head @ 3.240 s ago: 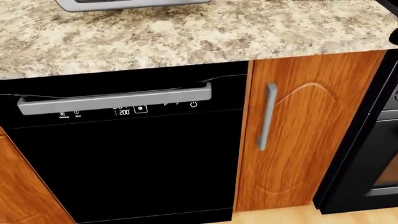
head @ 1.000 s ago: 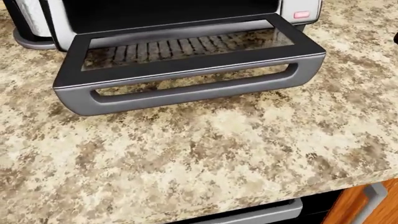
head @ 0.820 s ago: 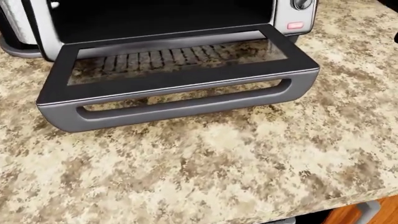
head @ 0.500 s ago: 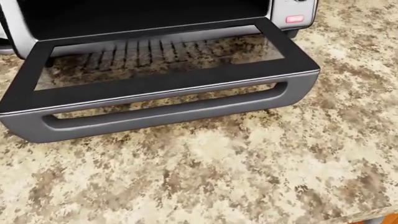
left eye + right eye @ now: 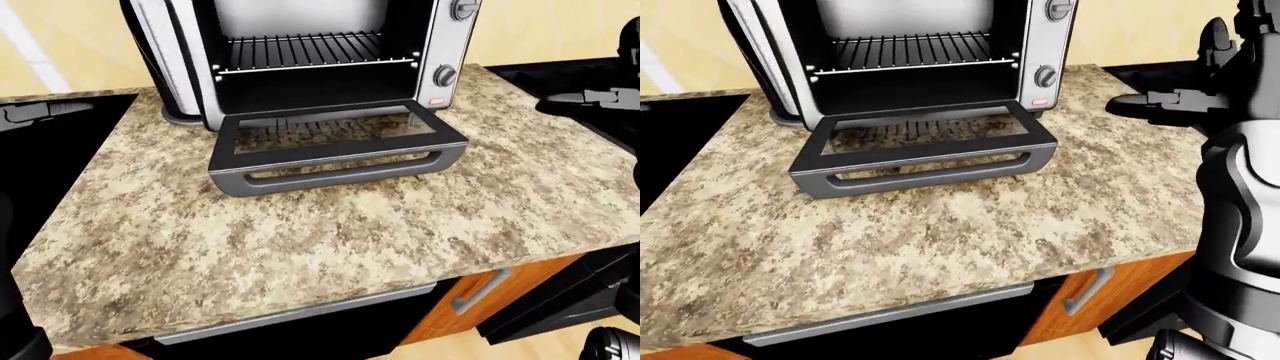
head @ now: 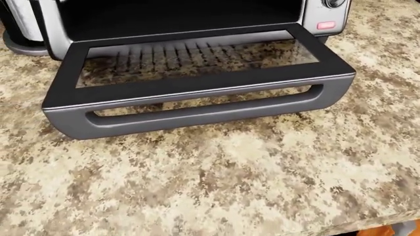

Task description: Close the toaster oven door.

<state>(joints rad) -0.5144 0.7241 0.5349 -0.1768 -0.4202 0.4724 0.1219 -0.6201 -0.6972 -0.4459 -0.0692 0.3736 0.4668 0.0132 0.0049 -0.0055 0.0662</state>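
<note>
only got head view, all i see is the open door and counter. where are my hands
observer: The right hand hangs to the right of the toaster oven, level with its lower knob, apart from it and holding nothing.
operator: and the left
observer: A grey sliver at the left edge of the left-eye view is probably the left hand, over a black surface. I cannot tell whether it is open or shut.
operator: anything inside the oven
observer: Only a wire rack, and nothing shows on it.
</note>
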